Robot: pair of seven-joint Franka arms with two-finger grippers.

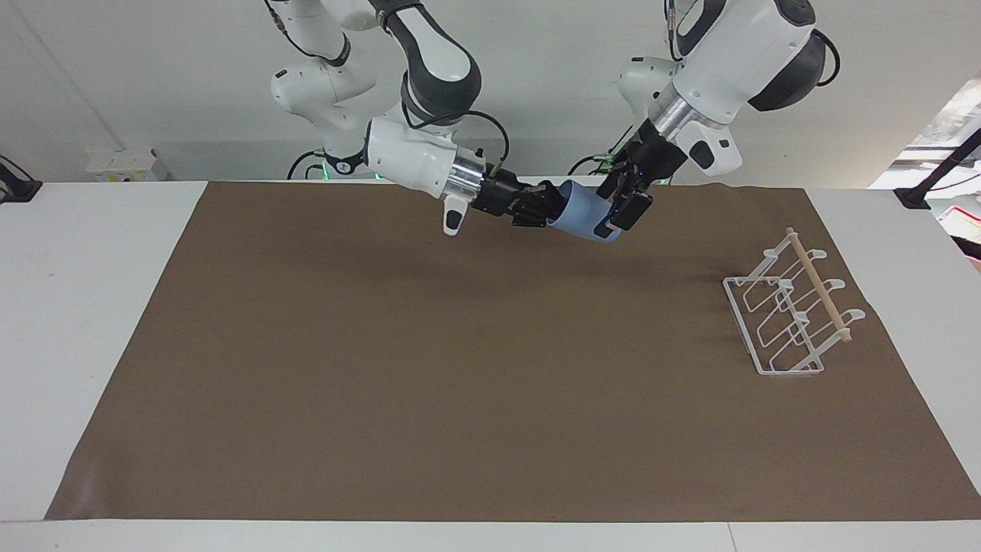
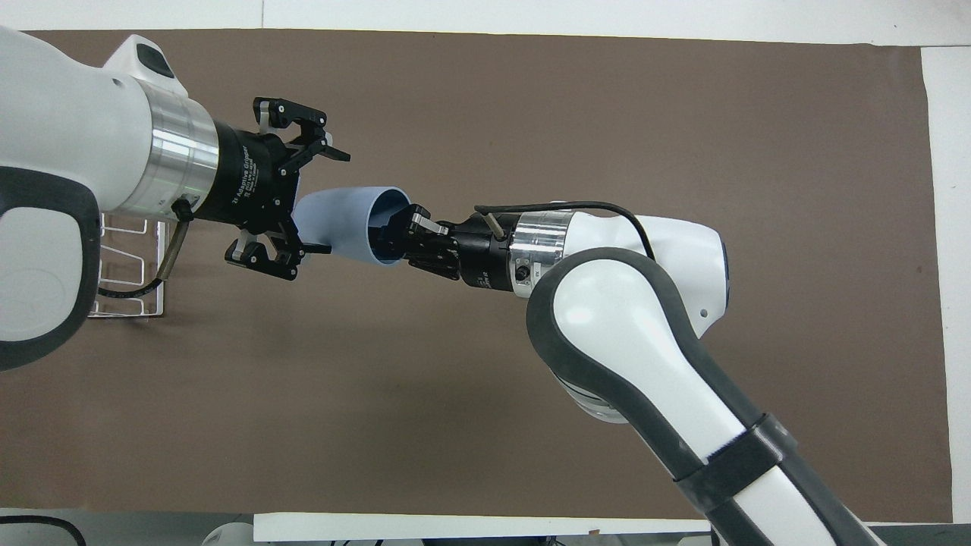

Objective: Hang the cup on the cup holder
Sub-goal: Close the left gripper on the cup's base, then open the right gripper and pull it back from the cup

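The light-blue cup is held in the air on its side over the mat. My right gripper is shut on its rim, with one finger inside the mouth; it also shows in the overhead view. My left gripper is open, and its fingers straddle the cup's narrow base without closing on it. In the overhead view the cup lies between the left gripper's spread fingers. The white wire cup holder stands toward the left arm's end of the table, apart from both grippers.
A brown mat covers most of the white table. In the overhead view the left arm hides most of the cup holder.
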